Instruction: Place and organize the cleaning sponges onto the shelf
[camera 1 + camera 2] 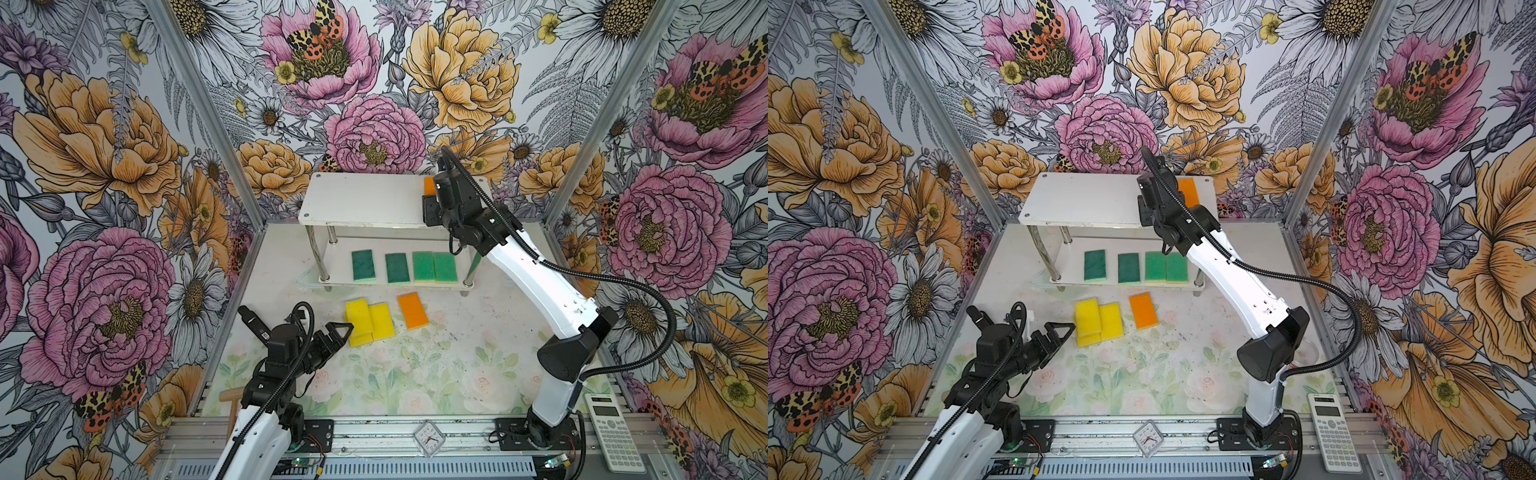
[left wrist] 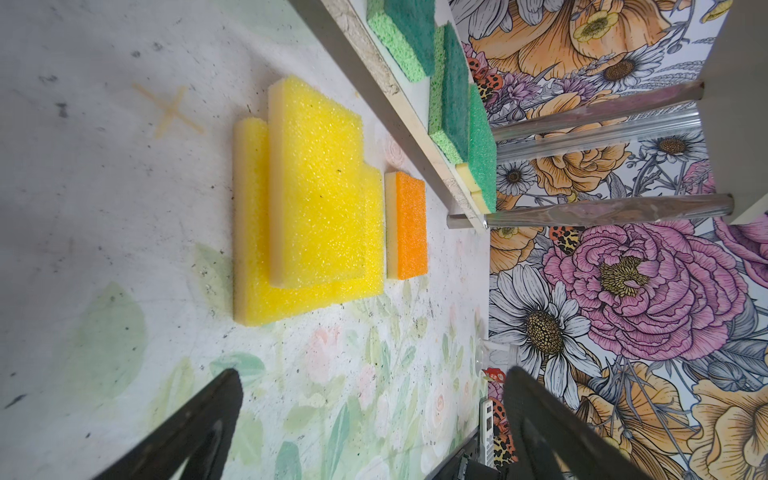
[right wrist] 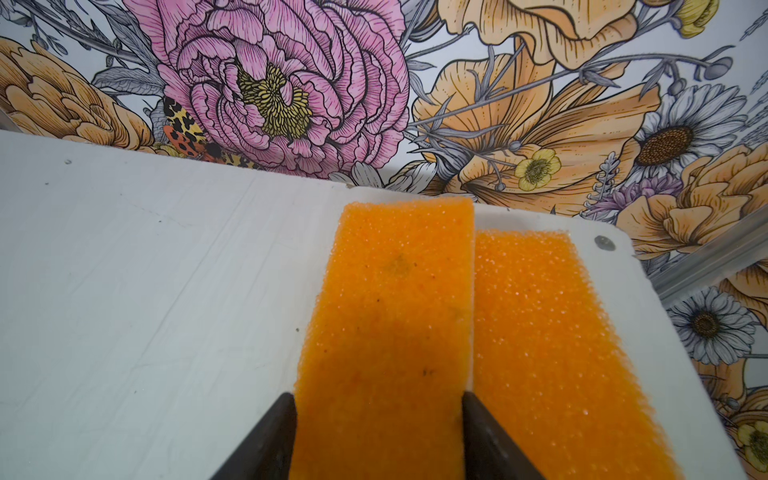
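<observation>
Table (image 1: pixel 436 365): yellow sponges (image 1: pixel 380 320) piled; your left gripper (image 2: pixel 372 376) near them, jaws wide, empty. Shelf (image 1: pixel 365 195): four green sponges (image 1: pixel 424 267) on its lower tier; up top, your right gripper (image 3: pixel 378 397) clamps an orange sponge (image 3: pixel 390 299) just beside a second orange (image 3: pixel 540 332).

The shelf (image 1: pixel 365 199) is white. Green sponges (image 1: pixel 424 267) (two darker), yellow sponges (image 1: pixel 380 320), three orange sponges (image 3: pixel 386 332). Walls (image 1: pixel 104 166) bear pink and orange flowers.

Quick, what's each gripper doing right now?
Left gripper: open, empty.
Right gripper: closed on an orange sponge at the shelf top.
</observation>
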Motion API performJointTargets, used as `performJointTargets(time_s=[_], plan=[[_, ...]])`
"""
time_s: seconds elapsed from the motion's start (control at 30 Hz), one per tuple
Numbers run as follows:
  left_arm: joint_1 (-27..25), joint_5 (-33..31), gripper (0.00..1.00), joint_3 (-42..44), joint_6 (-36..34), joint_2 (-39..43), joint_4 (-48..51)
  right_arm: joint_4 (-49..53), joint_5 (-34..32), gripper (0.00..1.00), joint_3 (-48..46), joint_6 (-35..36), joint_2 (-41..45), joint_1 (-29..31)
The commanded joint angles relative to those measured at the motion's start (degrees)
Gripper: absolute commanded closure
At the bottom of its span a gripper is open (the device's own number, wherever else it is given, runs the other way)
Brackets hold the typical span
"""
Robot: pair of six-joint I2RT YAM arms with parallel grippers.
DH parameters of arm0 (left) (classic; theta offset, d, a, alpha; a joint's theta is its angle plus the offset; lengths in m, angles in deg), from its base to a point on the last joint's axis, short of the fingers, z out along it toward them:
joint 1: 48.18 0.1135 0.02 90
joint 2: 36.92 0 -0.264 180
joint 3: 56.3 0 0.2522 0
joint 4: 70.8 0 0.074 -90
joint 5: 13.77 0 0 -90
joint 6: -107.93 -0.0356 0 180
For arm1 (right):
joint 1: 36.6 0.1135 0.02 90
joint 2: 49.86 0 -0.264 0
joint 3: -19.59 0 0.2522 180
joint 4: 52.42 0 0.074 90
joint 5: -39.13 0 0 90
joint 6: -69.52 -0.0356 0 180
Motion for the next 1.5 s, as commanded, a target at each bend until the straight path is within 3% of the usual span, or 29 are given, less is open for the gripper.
performJointTargets(time_s=[0.0,0.4,0.67,0.97,1.47], plan=[[0.7,0.4,0.01,0.5,0.5,0.7,0.0,-0.9,1.0,0.38,-1.6,1.0,2.6,0.3],[0.6,0.3,0.01,0.7,0.6,0.8,0.0,-4.9,7.7,0.43,-3.3,3.0,3.3,0.2],[0.6,0.3,0.01,0.7,0.4,0.8,0.0,-5.0,7.6,0.43,-3.4,3.4,3.4,0.2],[0.6,0.4,0.01,0.5,0.4,0.8,0.1,-5.2,10.6,0.31,-2.1,2.9,4.0,0.2],[0.6,0.1,0.01,0.7,0.4,0.8,-0.1,-5.1,13.5,0.25,0.7,4.2,3.8,-0.3]])
